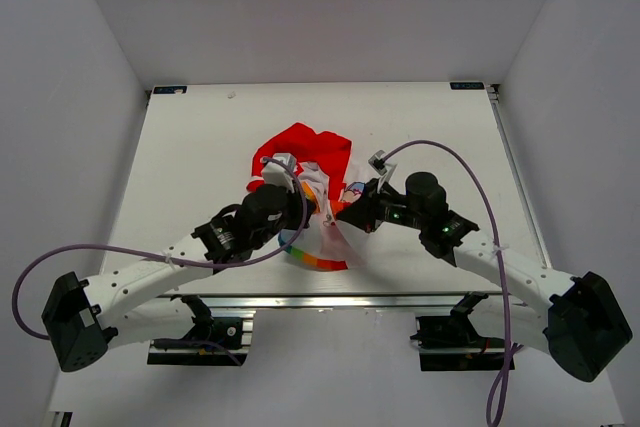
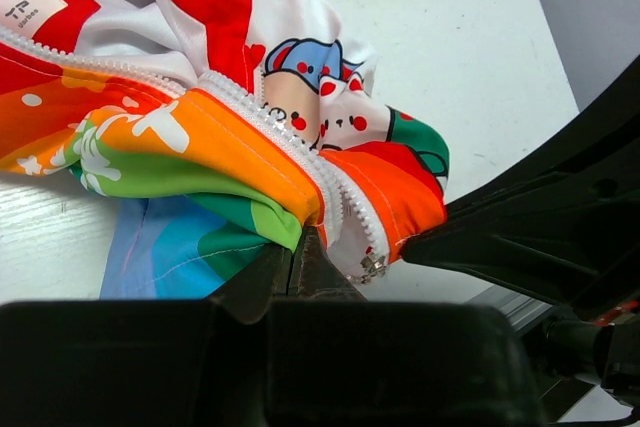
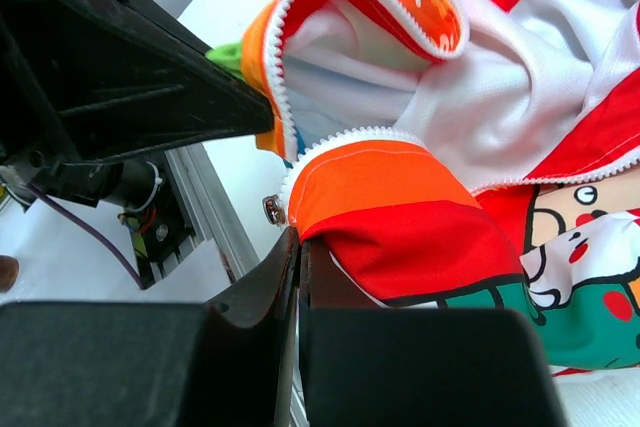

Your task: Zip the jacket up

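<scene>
Left pincer [image 2: 298,255], right pincer [image 3: 300,247] on jacket [image 1: 305,150]

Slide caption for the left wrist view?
Left gripper pinches the jacket's rainbow hem beside the zipper slider, zipper unfastened.

White links [image 1: 150,282], black joints [image 1: 70,319] and purple cables [image 1: 432,142] lead to the black left pincer [image 1: 302,210] and right pincer [image 1: 345,213].
</scene>
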